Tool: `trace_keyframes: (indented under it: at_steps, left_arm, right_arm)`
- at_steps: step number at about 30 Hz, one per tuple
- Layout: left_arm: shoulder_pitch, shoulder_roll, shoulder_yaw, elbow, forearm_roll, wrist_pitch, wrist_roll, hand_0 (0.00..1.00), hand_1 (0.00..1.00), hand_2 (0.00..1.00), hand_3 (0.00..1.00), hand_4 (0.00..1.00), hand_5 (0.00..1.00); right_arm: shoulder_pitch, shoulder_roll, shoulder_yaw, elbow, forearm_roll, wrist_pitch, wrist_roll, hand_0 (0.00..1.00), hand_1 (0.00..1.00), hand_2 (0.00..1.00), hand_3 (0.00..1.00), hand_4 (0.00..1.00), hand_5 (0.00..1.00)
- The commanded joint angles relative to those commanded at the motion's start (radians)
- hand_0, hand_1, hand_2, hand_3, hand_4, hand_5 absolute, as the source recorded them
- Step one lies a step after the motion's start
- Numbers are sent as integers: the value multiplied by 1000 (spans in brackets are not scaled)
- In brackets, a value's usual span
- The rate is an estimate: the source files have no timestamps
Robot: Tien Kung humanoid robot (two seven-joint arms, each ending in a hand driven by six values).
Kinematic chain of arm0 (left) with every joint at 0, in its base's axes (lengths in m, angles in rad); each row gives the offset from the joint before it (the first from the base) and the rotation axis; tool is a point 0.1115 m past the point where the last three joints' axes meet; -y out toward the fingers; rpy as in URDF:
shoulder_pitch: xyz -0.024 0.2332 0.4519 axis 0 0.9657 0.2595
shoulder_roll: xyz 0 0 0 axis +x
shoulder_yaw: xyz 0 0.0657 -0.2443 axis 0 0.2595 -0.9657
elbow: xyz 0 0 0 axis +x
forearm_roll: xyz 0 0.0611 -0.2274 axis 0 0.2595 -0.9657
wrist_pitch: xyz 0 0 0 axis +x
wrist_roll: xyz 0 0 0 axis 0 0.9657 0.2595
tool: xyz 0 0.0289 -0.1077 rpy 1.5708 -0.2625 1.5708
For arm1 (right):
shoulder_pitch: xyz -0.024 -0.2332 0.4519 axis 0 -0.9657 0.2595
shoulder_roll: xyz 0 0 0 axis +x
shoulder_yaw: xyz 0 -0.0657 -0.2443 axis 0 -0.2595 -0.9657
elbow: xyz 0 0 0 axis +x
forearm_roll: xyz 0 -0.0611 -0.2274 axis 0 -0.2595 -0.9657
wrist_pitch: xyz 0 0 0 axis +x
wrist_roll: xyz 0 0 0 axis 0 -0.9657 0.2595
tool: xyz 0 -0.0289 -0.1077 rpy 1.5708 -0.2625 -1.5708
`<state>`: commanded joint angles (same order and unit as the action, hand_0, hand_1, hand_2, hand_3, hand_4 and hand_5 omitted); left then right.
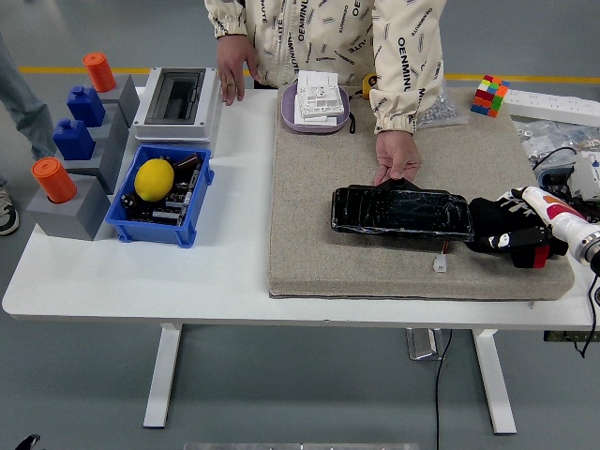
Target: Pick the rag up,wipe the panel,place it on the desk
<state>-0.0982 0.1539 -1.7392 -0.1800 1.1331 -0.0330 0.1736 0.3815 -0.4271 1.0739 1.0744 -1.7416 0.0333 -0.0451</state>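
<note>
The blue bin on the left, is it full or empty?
Partly full: the blue bin holds a yellow lemon and small dark parts.

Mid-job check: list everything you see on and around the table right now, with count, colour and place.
Panel: 1, black, on mat centre
Mat: 1, beige, table's right half
Bin: 1, blue, left, holding a lemon
Enclosure box: 1, grey, behind bin
Blocks: grey steps, blue and orange pieces, far left
Switch plates: white, on purple tray
Cube: 1, multicoloured, far right
Person's hand: on panel's far edge
Right hand: black, at panel's right end
</note>
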Motion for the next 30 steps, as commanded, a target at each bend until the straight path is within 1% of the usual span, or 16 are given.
trace_keyframes:
  at_steps: [3, 4, 9, 10, 15, 16, 21, 22, 28, 29, 30]
  left_arm:
    - [0, 0, 3, 0, -1, -1, -3, 721, 716, 767, 618, 681, 569]
    - [0, 1, 3, 0, -2, -1, -2, 721, 716, 767, 619, 681, 569]
    - [2, 2, 4, 0, -1, 0, -1, 721, 716, 767, 619, 681, 569]
    - [2, 2, 4, 0, 0, 0, -1, 721, 716, 767, 619, 682, 570]
    - [3, 1, 7, 0, -1, -1, -1, 721, 716, 767, 619, 682, 570]
    - [4, 1, 8, 0, -2, -1, -2, 720, 715, 767, 619, 682, 569]
    - [4, -1, 11, 0, -3, -2, -2, 720, 715, 767, 619, 682, 569]
    - [4, -1, 12, 0, -3, -2, -3, 721, 715, 767, 620, 682, 569]
    - [1, 0, 8, 0, 0, -3, -5, 721, 715, 767, 620, 682, 569]
    - [1, 0, 8, 0, 0, -3, -5, 721, 716, 768, 620, 682, 569]
    - [1, 0, 7, 0, 0, -3, -5, 721, 716, 768, 620, 682, 569]
  right_arm:
    - [-9, 4, -9, -2, 2, -1, 1, 530, 567, 616, 583, 998, 271]
    - [-11, 6, -12, -2, 2, -1, 1, 477, 543, 591, 557, 998, 264]
    - [-11, 6, -16, -2, 2, -9, 3, 477, 543, 591, 557, 998, 264]
    - [-10, 5, -15, -2, 2, -13, 4, 403, 484, 533, 517, 952, 223]
    - [-6, 1, -15, 0, 3, -29, 7, 403, 484, 533, 517, 952, 223]
    - [-5, 1, -15, 1, 2, -31, 6, 367, 457, 504, 487, 873, 163]
    - [-4, 1, -18, 1, -5, -39, 6, 367, 457, 504, 487, 873, 163]
    - [-4, 1, -19, 1, -5, -39, 5, 345, 446, 495, 481, 858, 142]
    - [1, -3, -15, 2, -11, -39, 5, 345, 446, 495, 481, 858, 142]
    - [1, -4, -14, 2, -12, -40, 5, 333, 431, 485, 472, 841, 119]
    - [2, -4, -14, 3, -13, -40, 5, 333, 431, 485, 472, 841, 119]
